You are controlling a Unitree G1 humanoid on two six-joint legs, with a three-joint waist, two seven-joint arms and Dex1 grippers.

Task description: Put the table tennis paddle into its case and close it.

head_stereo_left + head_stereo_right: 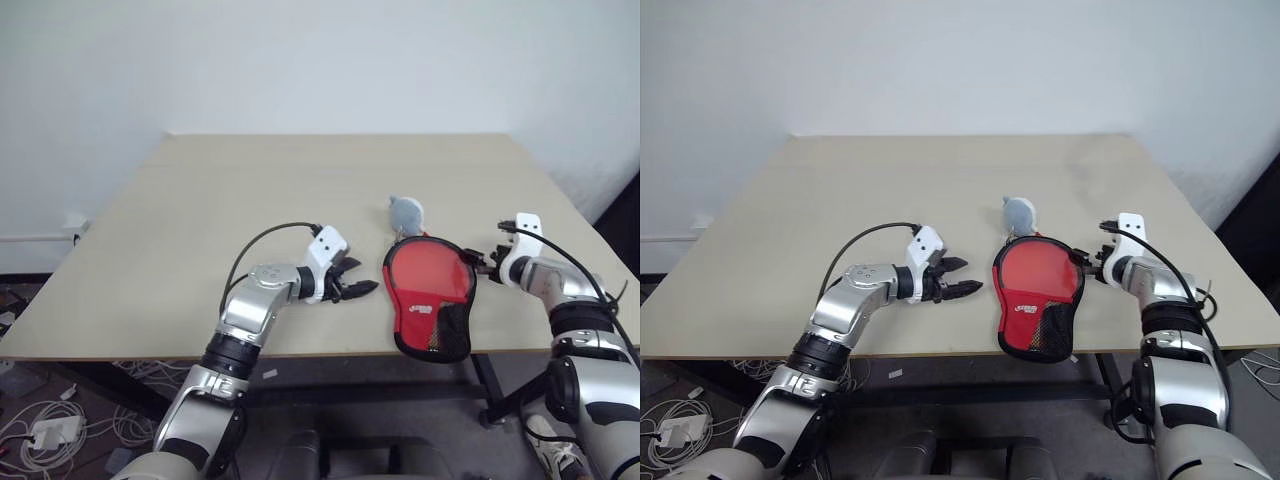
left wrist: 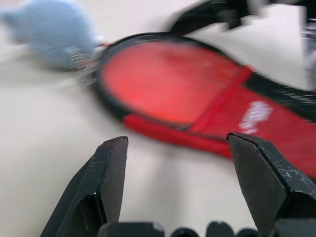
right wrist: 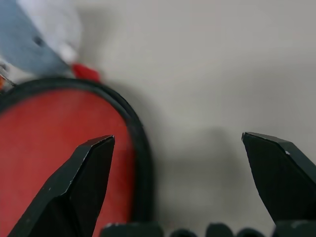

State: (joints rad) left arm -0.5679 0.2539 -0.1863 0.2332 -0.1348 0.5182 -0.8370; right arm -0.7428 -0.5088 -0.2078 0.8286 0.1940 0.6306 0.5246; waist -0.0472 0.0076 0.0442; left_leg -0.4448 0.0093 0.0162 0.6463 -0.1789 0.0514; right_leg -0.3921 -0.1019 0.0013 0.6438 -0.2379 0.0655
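Red fabric case [image 1: 430, 298] is lying on the table [image 1: 250, 200] between the two grippers, touching neither; the left gripper [image 1: 356, 282] is standing part open and the right gripper [image 1: 484, 262] wide open, both empty. Beyond the fingertips a grey pouch-like thing [image 2: 52, 32] is sitting at the case's round end. Left wrist view is showing a white logo [image 2: 254, 114], unreadable; right wrist view is showing black edging [image 3: 140, 148]

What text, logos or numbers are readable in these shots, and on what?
No text can be read.
The case carries a small white logo on its red fabric near the black patch; it is too small and blurred to make out.
Nothing legible on the grey plush charm at the case's top, nor on the table.
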